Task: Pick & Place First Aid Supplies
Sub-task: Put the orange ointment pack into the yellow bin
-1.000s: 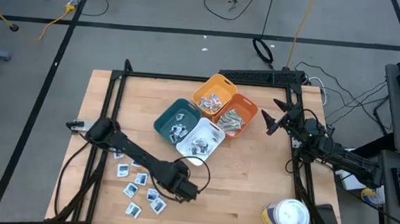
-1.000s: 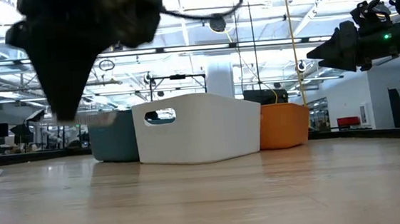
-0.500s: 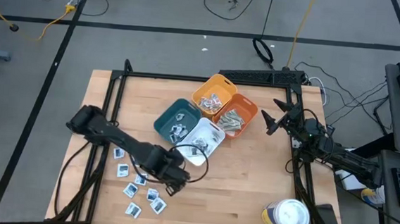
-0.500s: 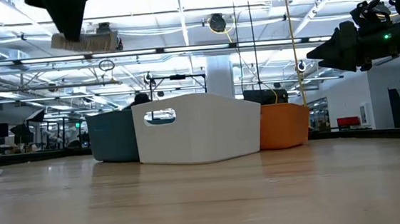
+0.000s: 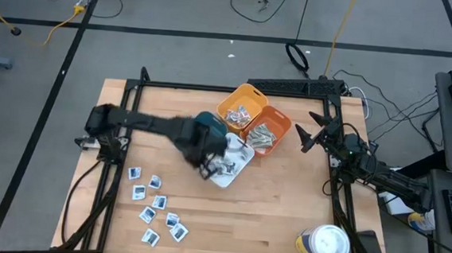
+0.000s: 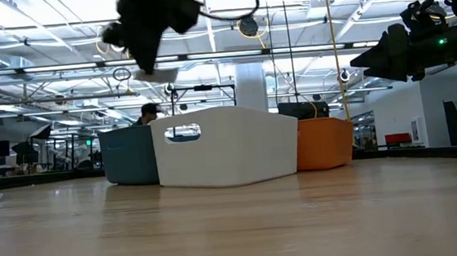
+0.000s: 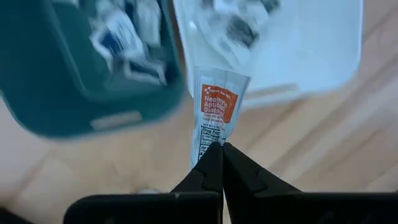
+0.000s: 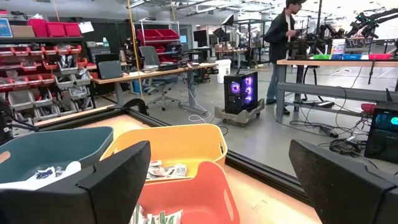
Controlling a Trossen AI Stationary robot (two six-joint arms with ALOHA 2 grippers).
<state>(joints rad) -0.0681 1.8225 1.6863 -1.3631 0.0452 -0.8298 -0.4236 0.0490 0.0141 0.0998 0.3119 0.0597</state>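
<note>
My left gripper (image 5: 206,165) hangs above the near edges of the teal bin (image 5: 200,127) and the white bin (image 5: 234,164), shut on one white packet with an orange-red label (image 7: 216,109). In the low view the packet (image 6: 160,73) shows below the gripper (image 6: 147,66), higher than the bin rims. Several more white packets (image 5: 155,208) lie flat on the table's near left. Both bins hold packets. My right gripper (image 5: 308,137) waits open at the table's right edge, level, with nothing between its fingers (image 8: 118,180). My left gripper pinches the packet's near end (image 7: 208,140) between its two fingertips (image 7: 219,163), which come from above and point down. The packet is lifted clear of the table. It reaches out past the fingertips, its far end over the white bin's edge (image 7: 273,93).
A yellow bin (image 5: 241,109) and an orange bin (image 5: 269,130), both holding wrapped items, stand behind the white one. A round white-lidded tub (image 5: 327,244) stands at the near right corner. Bare wood lies between the bins and the near edge.
My left gripper has risen from the loose packets at the near left and swung toward the far edge, up to the teal and white bins. It stays shut, and the packet it carries has been lifted clear of the table.
</note>
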